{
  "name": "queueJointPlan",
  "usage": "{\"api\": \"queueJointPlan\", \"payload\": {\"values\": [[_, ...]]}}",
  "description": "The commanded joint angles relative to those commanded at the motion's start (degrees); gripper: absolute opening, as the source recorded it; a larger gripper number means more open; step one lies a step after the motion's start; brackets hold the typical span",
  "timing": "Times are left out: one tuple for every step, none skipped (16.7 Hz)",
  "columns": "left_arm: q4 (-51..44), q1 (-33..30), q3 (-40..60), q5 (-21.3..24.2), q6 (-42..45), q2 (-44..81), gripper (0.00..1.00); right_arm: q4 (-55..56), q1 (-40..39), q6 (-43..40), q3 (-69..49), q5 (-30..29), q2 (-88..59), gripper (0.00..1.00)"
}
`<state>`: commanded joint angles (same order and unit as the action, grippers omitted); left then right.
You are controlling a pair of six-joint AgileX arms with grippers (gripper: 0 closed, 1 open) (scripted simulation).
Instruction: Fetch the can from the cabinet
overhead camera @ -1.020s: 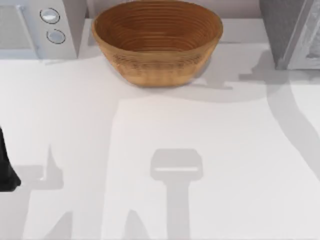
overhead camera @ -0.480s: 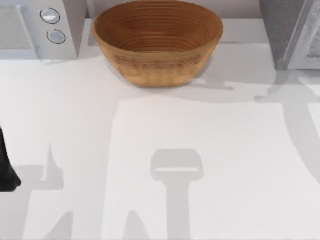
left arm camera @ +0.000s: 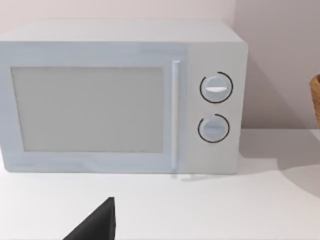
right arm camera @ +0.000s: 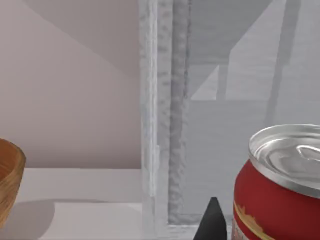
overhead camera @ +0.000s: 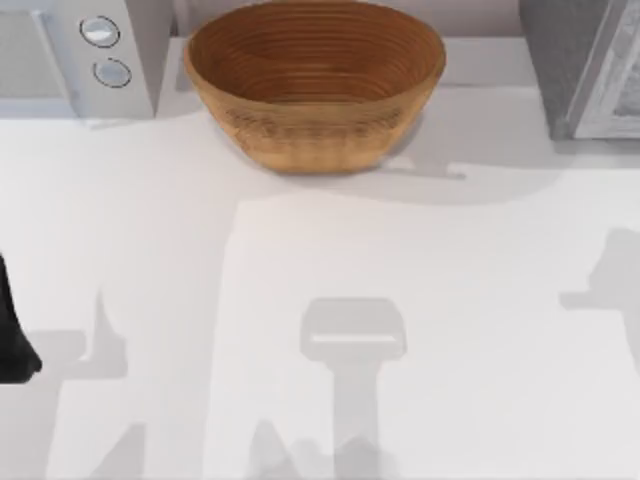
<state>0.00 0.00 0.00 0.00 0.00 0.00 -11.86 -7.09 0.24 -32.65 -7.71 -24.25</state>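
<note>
Upright just in front of the cabinet (right arm camera: 170, 115), red can (right arm camera: 280, 195) looks light, rigid, slick metal, dentable; grip mid-body across its sides. Right gripper fingertip (right arm camera: 212, 222) beside can, spread or pinching: cannot tell

**A white table in a pale room**

The table (overhead camera: 420, 300) is big, flat and white. Soft grey shadows lie on it. At the back left of the table sits a white microwave (left arm camera: 120, 97) with a grey window (left arm camera: 87, 109) in its door and two round knobs (left arm camera: 216, 88), one above the other. In the middle at the back is a brown woven basket (overhead camera: 315, 80). At the back right stands a grey cabinet (overhead camera: 585, 65). Behind them all is a plain wall (right arm camera: 75, 100), a pale pinkish colour. The light is bright and even.
</note>
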Motion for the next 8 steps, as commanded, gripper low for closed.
{"api": "queueJointPlan", "payload": {"values": [[0.00, 0.00, 0.00, 0.00, 0.00, 0.00, 1.00, 1.81, 1.08, -0.03, 5.54, 1.15, 3.68, 0.00], [0.00, 0.00, 0.00, 0.00, 0.00, 0.00, 1.00, 3.54, 2.11, -0.07, 10.73, 2.26, 7.20, 0.00], [0.00, 0.00, 0.00, 0.00, 0.00, 0.00, 1.00, 5.16, 3.08, -0.10, 15.48, 3.31, 10.51, 0.00], [0.00, 0.00, 0.00, 0.00, 0.00, 0.00, 1.00, 6.66, 3.98, -0.13, 19.74, 4.28, 13.59, 0.00], [0.00, 0.00, 0.00, 0.00, 0.00, 0.00, 1.00, 8.02, 4.79, -0.16, 23.41, 5.17, 16.38, 0.00], [0.00, 0.00, 0.00, 0.00, 0.00, 0.00, 1.00, 9.22, 5.50, -0.18, 26.48, 5.95, 18.84, 0.00], [0.00, 0.00, 0.00, 0.00, 0.00, 0.00, 1.00, 10.22, 6.11, -0.21, 28.93, 6.62, 20.90, 0.00], [0.00, 0.00, 0.00, 0.00, 0.00, 0.00, 1.00, 11.02, 6.58, -0.23, 30.78, 7.15, 22.52, 0.00]]}}
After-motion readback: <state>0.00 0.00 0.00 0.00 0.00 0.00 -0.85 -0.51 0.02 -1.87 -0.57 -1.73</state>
